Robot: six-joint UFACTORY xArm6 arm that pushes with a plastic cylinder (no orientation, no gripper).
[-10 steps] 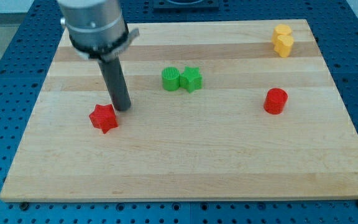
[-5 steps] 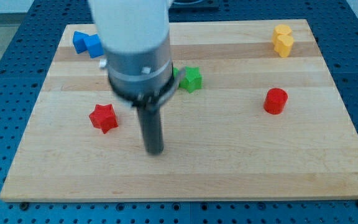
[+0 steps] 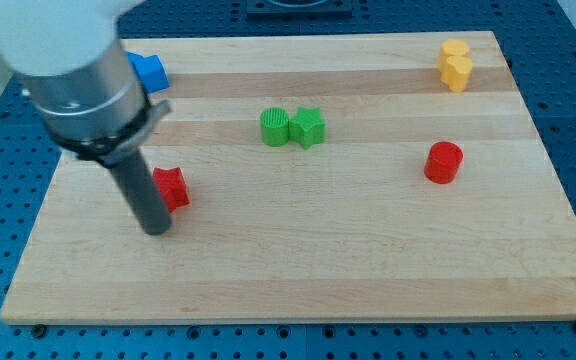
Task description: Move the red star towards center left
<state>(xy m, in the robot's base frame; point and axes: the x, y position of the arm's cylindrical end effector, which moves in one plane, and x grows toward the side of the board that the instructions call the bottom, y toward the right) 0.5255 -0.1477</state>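
Observation:
The red star (image 3: 173,188) lies on the wooden board (image 3: 298,270) at the view's left, about halfway up. My tip (image 3: 155,229) stands just below and slightly left of the star, and the rod hides the star's left edge. I cannot tell whether the rod touches the star.
A green cylinder (image 3: 275,127) and a green star (image 3: 307,127) sit together at the upper middle. A red cylinder (image 3: 443,162) is at the right. Two yellow blocks (image 3: 454,64) are at the top right. A blue block (image 3: 149,71) shows at the top left, partly behind the arm.
My tip swung from the star's upper right down to its lower right, then left to just below the star. The red star has barely moved.

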